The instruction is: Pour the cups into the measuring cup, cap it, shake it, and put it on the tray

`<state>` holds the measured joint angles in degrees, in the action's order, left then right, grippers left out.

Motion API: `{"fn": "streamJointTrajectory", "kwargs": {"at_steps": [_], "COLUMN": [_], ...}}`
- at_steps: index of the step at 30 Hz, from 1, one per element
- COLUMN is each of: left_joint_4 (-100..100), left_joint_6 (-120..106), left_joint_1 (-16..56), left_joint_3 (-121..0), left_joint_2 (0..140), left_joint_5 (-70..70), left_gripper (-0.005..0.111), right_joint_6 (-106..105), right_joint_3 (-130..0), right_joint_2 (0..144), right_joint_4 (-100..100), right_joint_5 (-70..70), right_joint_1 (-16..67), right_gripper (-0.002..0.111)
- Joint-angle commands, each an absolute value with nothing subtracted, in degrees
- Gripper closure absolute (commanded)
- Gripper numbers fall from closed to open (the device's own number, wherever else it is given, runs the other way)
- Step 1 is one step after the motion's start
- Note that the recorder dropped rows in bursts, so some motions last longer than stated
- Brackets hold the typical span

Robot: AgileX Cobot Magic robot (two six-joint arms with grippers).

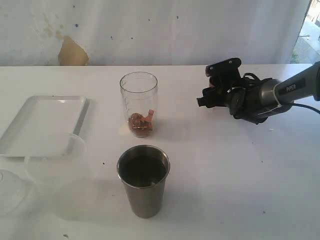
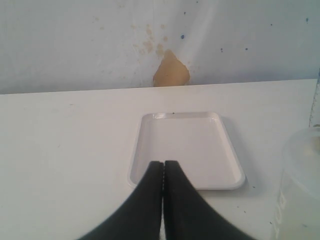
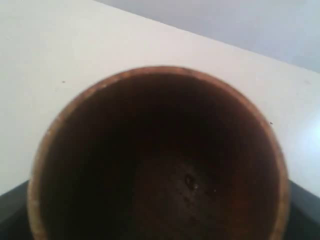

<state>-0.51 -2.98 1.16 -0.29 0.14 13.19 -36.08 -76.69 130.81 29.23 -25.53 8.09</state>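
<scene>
On my exterior feed the right arm (image 1: 287, 87) is a round silver-grey tube with a darker band carrying white "PIPER" lettering (image 1: 291, 88). It runs into a bulky black wrist housing (image 1: 245, 102), glossy in places. Thin black cables (image 1: 251, 77) loop over the housing, and another black cable (image 1: 306, 106) runs off towards the edge of the picture. The right gripper (image 1: 214, 82) is all black and built of angular blocks, with one flat rectangular finger plate (image 1: 223, 65); I can't make out any screws on it. On my left wrist feed the left gripper (image 2: 163, 165) shows two smooth matte-black fingers (image 2: 145, 200), broad at the base and tapering to narrow rounded tips.
</scene>
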Motion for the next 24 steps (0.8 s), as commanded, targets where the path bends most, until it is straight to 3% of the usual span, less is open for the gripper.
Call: {"fn": "streamJointTrajectory", "kwargs": {"at_steps": [1, 10, 24], "left_joint_4": [-0.38, -0.38, -0.38], "left_joint_6": [-2.86, -2.86, -2.86], "left_joint_1": [1.29, 1.29, 1.29], "left_joint_3": [0.00, 0.00, 0.00], "left_joint_2": [0.00, 0.00, 0.00], "left_joint_5": [13.31, 13.31, 13.31], "left_gripper": [0.106, 0.106, 0.106], "right_joint_6": [-35.74, -35.64, -35.64], "right_joint_3": [-76.50, -76.50, -76.50], "right_joint_2": [130.64, 130.64, 130.64], "right_joint_4": [28.09, 28.09, 28.21], "right_joint_5": [-26.68, -16.66, -16.77], "right_joint_1": [8.17, 8.28, 8.28], "right_gripper": [0.108, 0.108, 0.108]}}
